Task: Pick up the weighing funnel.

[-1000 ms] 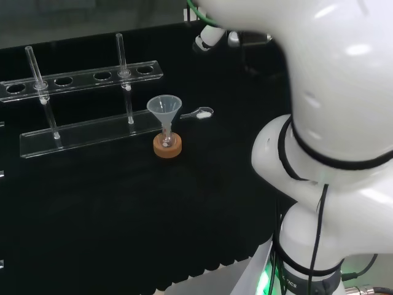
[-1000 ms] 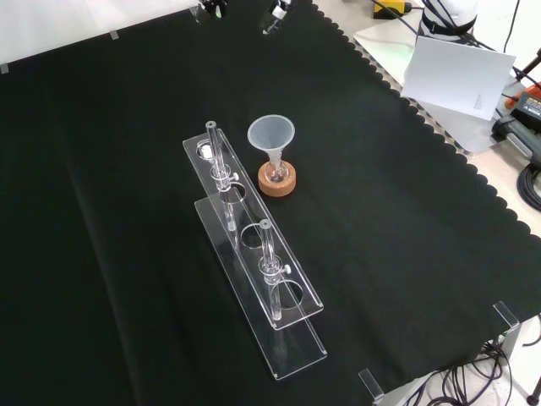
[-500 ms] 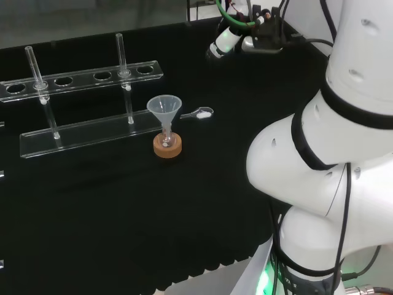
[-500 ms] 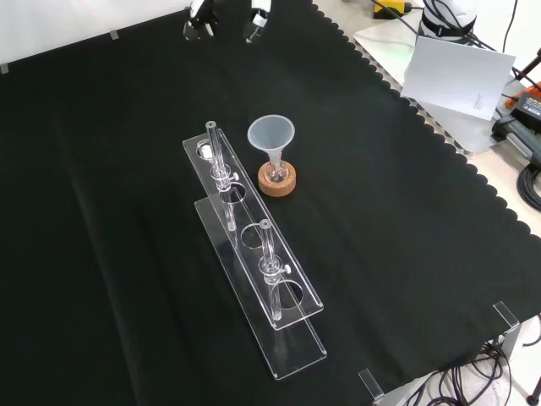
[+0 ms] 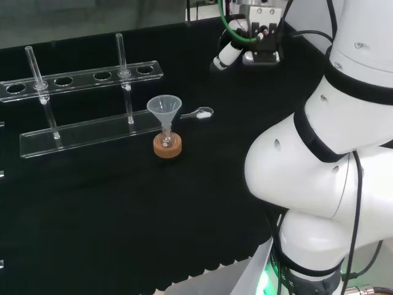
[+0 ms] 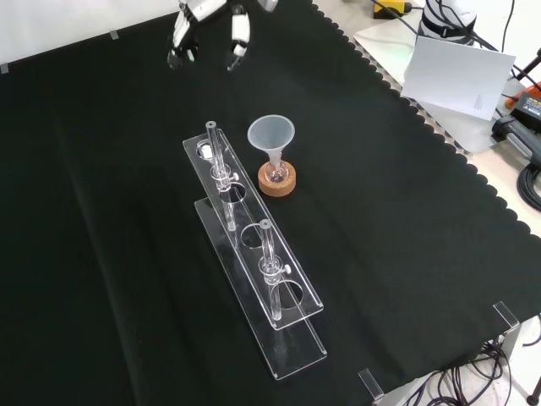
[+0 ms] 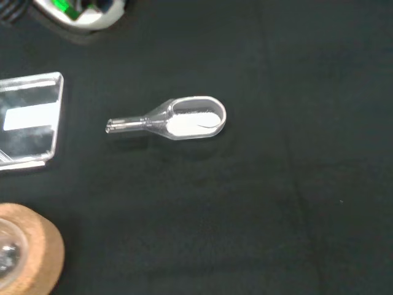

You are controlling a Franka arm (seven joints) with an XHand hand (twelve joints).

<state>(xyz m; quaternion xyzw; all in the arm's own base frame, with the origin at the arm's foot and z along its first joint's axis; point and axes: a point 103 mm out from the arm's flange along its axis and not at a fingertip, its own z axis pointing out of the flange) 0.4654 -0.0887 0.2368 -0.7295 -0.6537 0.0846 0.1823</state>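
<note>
The weighing funnel [image 7: 178,120] is a small clear scoop with a short stem and white powder in its bowl. It lies flat on the black cloth. In the head view the weighing funnel [image 5: 201,113] rests just right of the big funnel [image 5: 164,110]. My hand [image 5: 224,58] hovers above and to the right of it, not touching it. In the front view the hand [image 6: 184,34] comes in at the top with its fingers [image 6: 239,35] spread and hanging, holding nothing.
The big funnel [image 6: 270,135] stands in a small flask on a cork ring [image 6: 276,179]. A clear tube rack [image 6: 254,245] with two glass tubes runs beside it. The cork ring [image 7: 27,252] and the rack's end [image 7: 31,123] lie near the weighing funnel.
The hand has come down further into the front view from the top edge, toward the cloth. The arm's links have swung in the head view. The glassware has not moved.
</note>
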